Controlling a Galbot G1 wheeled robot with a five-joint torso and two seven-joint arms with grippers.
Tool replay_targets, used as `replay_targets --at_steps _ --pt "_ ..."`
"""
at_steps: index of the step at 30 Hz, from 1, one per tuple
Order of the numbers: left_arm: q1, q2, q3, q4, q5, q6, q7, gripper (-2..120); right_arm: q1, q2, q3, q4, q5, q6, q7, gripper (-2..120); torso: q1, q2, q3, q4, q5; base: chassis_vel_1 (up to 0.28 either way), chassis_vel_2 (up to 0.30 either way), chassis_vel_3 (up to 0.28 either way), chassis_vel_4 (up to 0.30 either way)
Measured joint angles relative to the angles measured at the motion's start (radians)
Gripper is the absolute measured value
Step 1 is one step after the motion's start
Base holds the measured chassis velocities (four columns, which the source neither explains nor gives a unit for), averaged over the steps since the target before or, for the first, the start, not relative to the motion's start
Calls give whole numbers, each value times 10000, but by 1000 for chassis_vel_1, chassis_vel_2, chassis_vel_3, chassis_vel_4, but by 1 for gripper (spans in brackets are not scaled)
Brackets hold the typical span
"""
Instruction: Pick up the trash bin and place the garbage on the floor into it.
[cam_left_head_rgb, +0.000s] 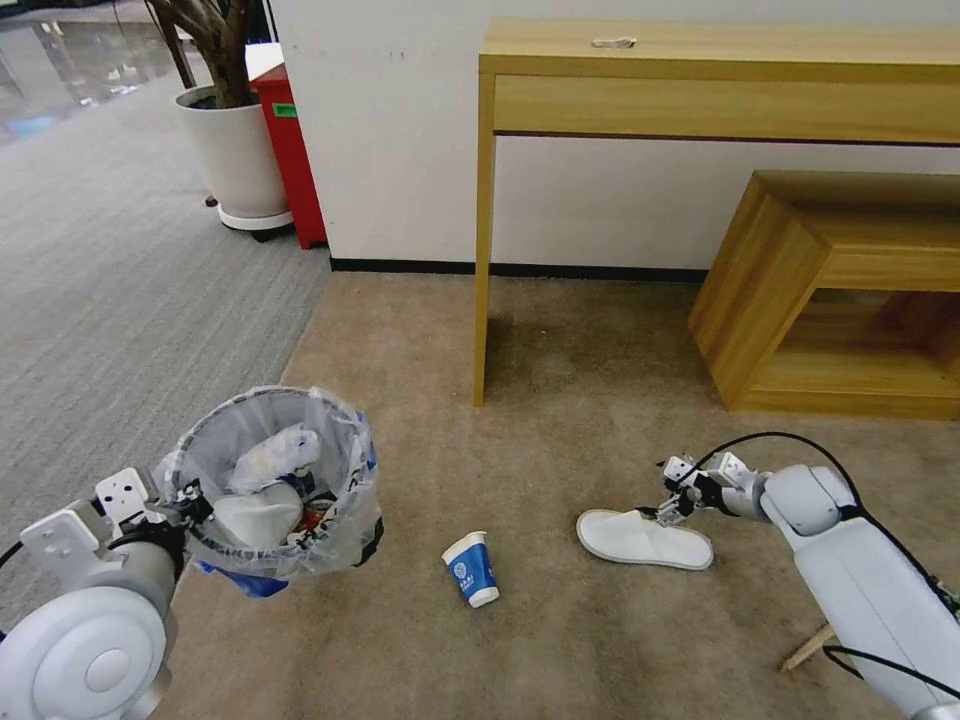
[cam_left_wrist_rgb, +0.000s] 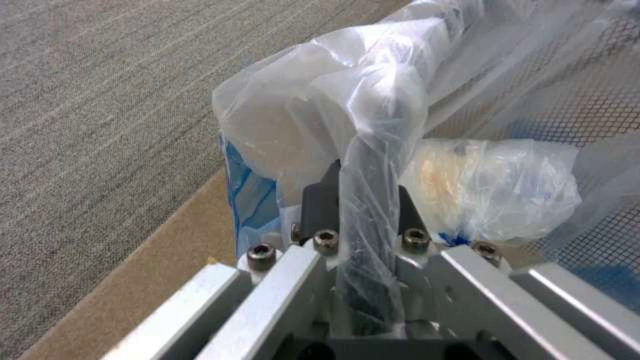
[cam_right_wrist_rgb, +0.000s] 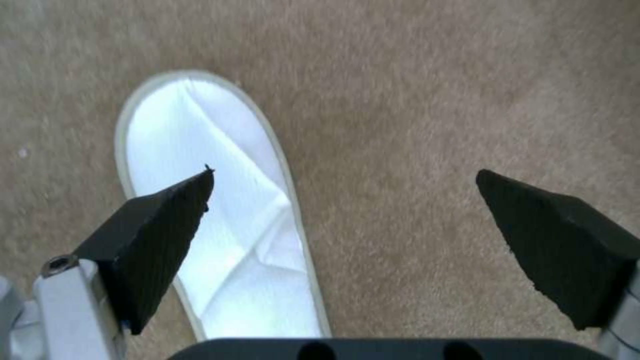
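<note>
Left gripper (cam_left_head_rgb: 185, 503) pinches the bagged, part-filled trash bin (cam_left_head_rgb: 275, 480) at nine o'clock — right gripper (cam_right_wrist_rgb: 343, 200), fingers wide and empty, hovers over a flat white slipper (cam_right_wrist_rgb: 220, 210).

l gripper (cam_left_head_rgb: 185, 505) clamped; r gripper (cam_right_wrist_rgb: 343, 210) low (jaws wide).

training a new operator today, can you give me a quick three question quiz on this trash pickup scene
1. True or false: the left gripper is shut on the rim of the trash bin.
2. Which litter lies nearest the open right gripper? A) paper cup B) white slipper C) wooden stick
3. Fill in: the paper cup lies on its ____ on the beige carpet.

Key: 1 true; 2 B; 3 side.
</note>
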Motion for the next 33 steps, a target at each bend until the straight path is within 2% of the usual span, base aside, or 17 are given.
replay_targets --at_steps 2,6,33 --pt "0 8 1 -7 6 -1 3 1 411 108 -51 -754 -224 268 -232 100 0 0 0 -1 1 0 0 0 0" --pt "3 16 3 -1 21 -1 6 1 538 190 -80 -1049 -166 473 -441 100 0 0 -1 -1 1 0 0 0 0" --pt "-143 0 134 337 183 -41 210 1 962 907 -531 -2307 -17 1418 -1173 100 0 0 -1 -2 0 0 0 0 0"
